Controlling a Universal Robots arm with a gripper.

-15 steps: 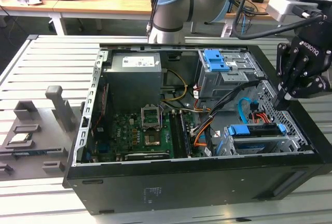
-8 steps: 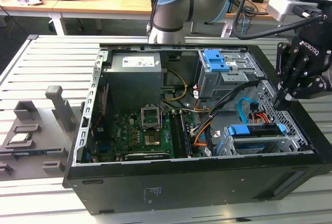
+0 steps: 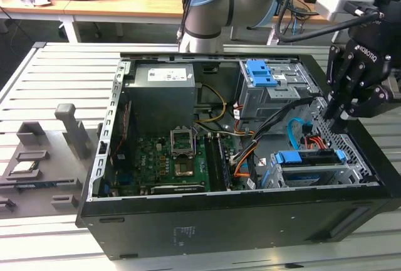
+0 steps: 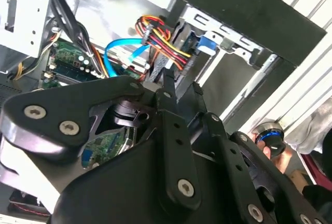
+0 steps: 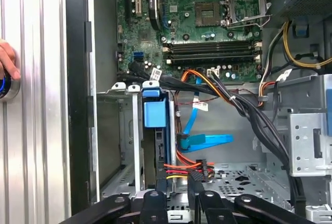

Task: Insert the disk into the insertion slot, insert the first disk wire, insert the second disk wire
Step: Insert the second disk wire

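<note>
The disk (image 3: pixel 307 157), edged with blue rails, sits inside the insertion slot (image 3: pixel 274 177), a low grey cage at the case's front on the exterior view's right. My gripper (image 3: pixel 340 119) hangs just above the cage's far end. A narrow gap separates its fingers (image 5: pixel 162 190), and I see nothing held in it. The first disk wire (image 5: pixel 185 169), red and orange with a black plug, lies right at the fingertips. The second disk wire (image 5: pixel 205 141), flat and light blue, lies loose just beyond it. Both wires also appear in the second wrist view, the first disk wire (image 4: pixel 158 35) beside the second disk wire (image 4: pixel 124 46).
A taller grey cage with a blue latch (image 3: pixel 262 73) stands behind the slot. Thick black cables (image 5: pixel 249 112) cross between it and the motherboard (image 3: pixel 169 158). A person's hand (image 5: pixel 5 63) rests on a blue-ringed button outside the case. Grey fixtures (image 3: pixel 37 139) lie on the slatted table.
</note>
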